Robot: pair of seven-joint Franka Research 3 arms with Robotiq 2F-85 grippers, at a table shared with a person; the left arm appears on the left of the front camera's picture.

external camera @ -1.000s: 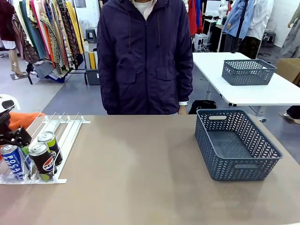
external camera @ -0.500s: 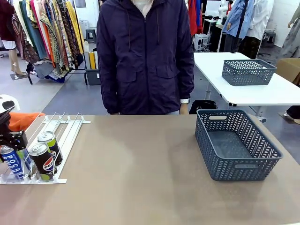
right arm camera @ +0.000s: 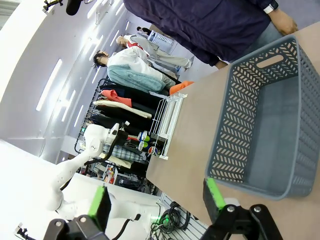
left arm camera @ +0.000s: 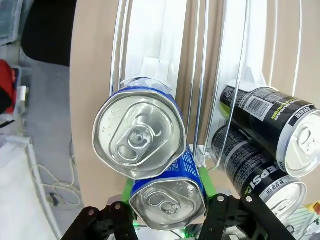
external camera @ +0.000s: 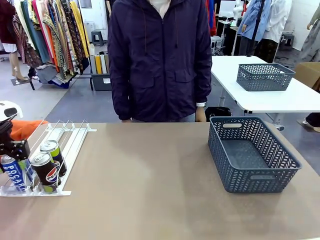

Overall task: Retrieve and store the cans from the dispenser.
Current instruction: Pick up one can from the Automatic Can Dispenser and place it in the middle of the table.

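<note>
On the dispenser (external camera: 70, 129), left gripper (left arm camera: 166, 186) clamps a half-hidden blue can (left arm camera: 167, 202).

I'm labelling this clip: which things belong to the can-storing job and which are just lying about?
Job: dispenser; left gripper, shut on the gripped blue can; other blue can; black Pepsi can; black-and-green can; grey basket, probably where cans go.
Lying about: orange cloth behind the dispenser; second basket on the white table; clothes rack.

Bare tabletop (external camera: 150, 180) midway, cans (external camera: 46, 172) left, basket (external camera: 260, 183) right
</note>
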